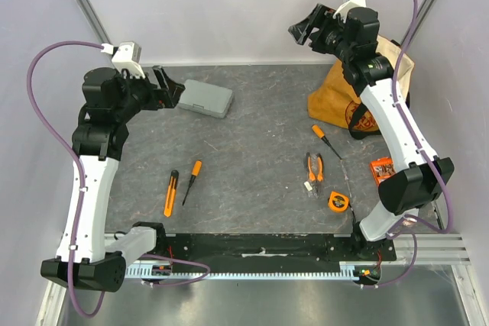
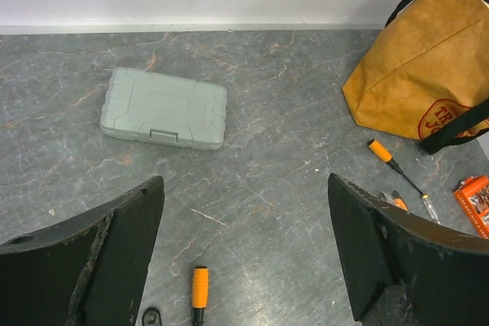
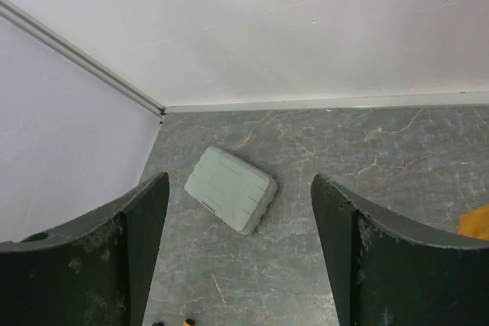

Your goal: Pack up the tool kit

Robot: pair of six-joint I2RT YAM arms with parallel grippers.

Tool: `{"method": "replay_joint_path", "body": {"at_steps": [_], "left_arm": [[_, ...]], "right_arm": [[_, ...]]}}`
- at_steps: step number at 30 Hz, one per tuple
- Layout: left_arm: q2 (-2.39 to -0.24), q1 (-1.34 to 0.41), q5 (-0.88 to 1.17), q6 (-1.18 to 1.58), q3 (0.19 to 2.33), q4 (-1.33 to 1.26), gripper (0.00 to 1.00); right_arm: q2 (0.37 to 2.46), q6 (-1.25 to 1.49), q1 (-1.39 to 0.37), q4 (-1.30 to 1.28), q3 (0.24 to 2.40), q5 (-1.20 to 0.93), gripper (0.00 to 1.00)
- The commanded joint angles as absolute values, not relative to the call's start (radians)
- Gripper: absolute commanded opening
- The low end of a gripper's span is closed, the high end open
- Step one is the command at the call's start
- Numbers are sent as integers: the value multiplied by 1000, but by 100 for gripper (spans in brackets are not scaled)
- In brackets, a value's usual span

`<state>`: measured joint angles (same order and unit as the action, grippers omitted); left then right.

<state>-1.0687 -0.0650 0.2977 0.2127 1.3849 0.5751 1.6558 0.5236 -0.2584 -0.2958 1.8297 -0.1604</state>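
A: Where does the tool kit case (image 1: 206,98) lie?
B: Flat on the dark counter (image 1: 260,124), toward the far left corner; its lid is shut, and it sits a little askew to the back wall.
A: And the tools?
B: All out on the counter, well apart from the case; an orange knife (image 1: 170,194) and a screwdriver (image 1: 192,181) lie side by side at the near left; a second screwdriver (image 1: 325,140), the pliers (image 1: 313,167) and the tape measure (image 1: 338,201) lie at the near right; a small orange bit box (image 1: 382,168) sits just right of those, partly behind the right arm; a tan bag (image 1: 359,101) with black straps stands at the far right.
A: The left hand (image 1: 172,89)?
B: Released, fingers spread wide and grasping nothing; it hangs above the counter just left of the case, not touching it.
A: The right hand (image 1: 309,30)?
B: Also released and empty; it is raised high over the far right, beside the bag; its own camera looks across the counter at the case.
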Motion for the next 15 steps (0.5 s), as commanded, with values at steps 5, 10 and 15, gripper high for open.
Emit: {"method": "replay_joint_path", "body": {"at_steps": [5, 10, 15], "left_arm": [[-1020, -63, 311, 230, 1339, 535, 94], [-1028, -63, 302, 225, 1312, 515, 96], [-1126, -63, 201, 249, 1336, 538, 99]], "right_arm": [[1626, 482, -282, -261, 1815, -164, 82], [1621, 437, -316, -267, 1789, -172, 82], [1626, 388, -391, -288, 1760, -160, 82]]}}
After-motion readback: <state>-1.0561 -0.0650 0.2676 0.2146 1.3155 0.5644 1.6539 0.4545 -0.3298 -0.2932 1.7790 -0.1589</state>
